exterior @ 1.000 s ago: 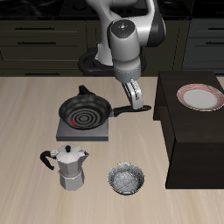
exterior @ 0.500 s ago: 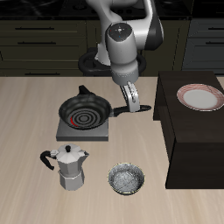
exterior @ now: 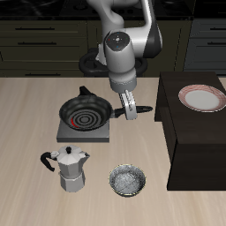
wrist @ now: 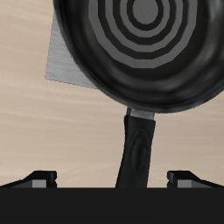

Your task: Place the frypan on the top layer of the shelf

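The hand (exterior: 129,109) is descending lower than a second ago, fingers apart, straddling the frypan (exterior: 85,112) handle, not yet clamped. The frypan is sitting on the hotplate (exterior: 86,131), at nine o'clock from the shelf (exterior: 196,137). Grasp judged imminent.

One frypan (exterior: 85,113), one shelf (exterior: 196,132)

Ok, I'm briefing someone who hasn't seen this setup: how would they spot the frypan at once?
Start at the grey square hotplate on the wooden table, farther back than the moka pot and the speckled metal bowl. The frypan sits on it: round, black and shallow. Alone among its neighbours it has a long straight handle, pointing toward the shelf.
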Robot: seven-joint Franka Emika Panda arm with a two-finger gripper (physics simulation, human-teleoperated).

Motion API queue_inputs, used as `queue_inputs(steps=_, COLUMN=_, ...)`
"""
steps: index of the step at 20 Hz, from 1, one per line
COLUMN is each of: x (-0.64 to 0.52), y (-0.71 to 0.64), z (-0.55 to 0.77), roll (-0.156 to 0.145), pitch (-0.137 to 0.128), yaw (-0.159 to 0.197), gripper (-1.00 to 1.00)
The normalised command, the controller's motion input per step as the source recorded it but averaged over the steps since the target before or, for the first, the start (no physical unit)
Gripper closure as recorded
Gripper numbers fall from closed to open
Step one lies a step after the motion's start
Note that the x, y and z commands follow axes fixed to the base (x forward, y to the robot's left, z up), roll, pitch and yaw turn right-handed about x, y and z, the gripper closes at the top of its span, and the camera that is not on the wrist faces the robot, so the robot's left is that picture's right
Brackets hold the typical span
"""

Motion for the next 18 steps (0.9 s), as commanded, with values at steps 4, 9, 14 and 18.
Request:
queue_inputs(steps=4, x=-0.03, y=-0.21, z=-0.13, roll=-0.023, pitch=-0.007, yaw=-0.019, gripper=-1.00)
queue_inputs(steps=9, x=0.02, y=-0.14, z=-0.12, roll=-0.021, pitch=0.010, yaw=-0.018, gripper=-1.00)
queue_inputs(steps=14, x=-0.14, y=-0.20, z=-0.13, roll=-0.037, pitch=0.006, yaw=-0.011, gripper=-1.00)
queue_inputs(steps=18, x=-0.14, y=-0.07, z=-0.07, roll=-0.014, pitch=-0.008, yaw=-0.020, gripper=-1.00)
